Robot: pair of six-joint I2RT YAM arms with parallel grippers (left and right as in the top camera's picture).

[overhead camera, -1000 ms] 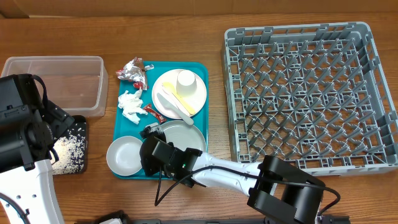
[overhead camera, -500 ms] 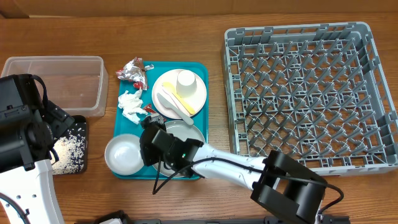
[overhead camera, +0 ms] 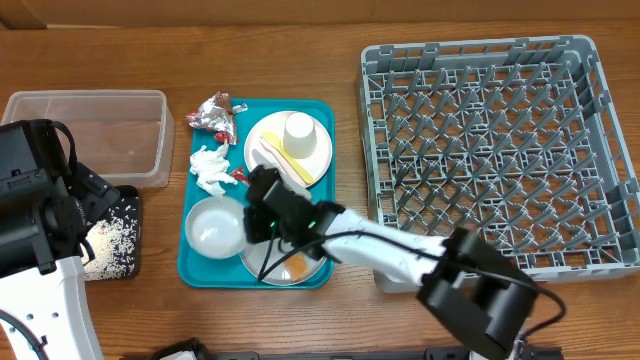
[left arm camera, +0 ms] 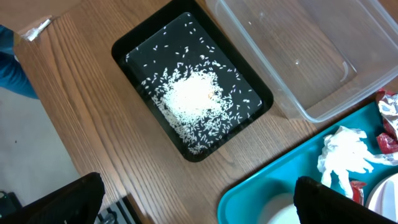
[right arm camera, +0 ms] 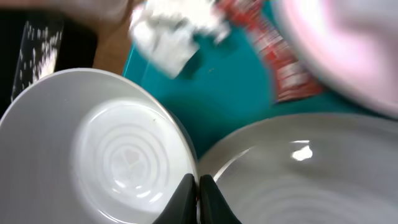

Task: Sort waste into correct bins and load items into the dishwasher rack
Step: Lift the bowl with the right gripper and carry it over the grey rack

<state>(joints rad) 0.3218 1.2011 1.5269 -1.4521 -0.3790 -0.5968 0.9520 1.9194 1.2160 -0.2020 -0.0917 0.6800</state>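
My right gripper (overhead camera: 251, 222) (right arm camera: 199, 191) is shut on the right rim of the small white bowl (overhead camera: 214, 228) (right arm camera: 115, 152), at the front left of the teal tray (overhead camera: 190, 272). The bowl's rim sits against the edge of a pale grey plate (overhead camera: 310, 275) (right arm camera: 305, 177), which holds an orange food cube (overhead camera: 297, 268). My left gripper (left arm camera: 199, 208) hangs open over the table between the black tray (left arm camera: 127, 55) of rice (left arm camera: 193, 99) and the teal tray. The clear tub (overhead camera: 90, 135) stands at the back left. The grey dishwasher rack (overhead camera: 500, 150) fills the right side.
On the teal tray lie a foil wrapper (overhead camera: 213, 113), a white napkin (overhead camera: 208, 167), a red packet (overhead camera: 238, 175), and a white plate (overhead camera: 318, 150) carrying a cup (overhead camera: 298, 131), a yellow fork (overhead camera: 283, 157) and white cutlery. My right arm stretches from the front across the grey plate.
My right gripper has shut on the bowl's rim and moved it back and right along the tray, uncovering the grey plate's front with the orange cube. The left arm has not moved.
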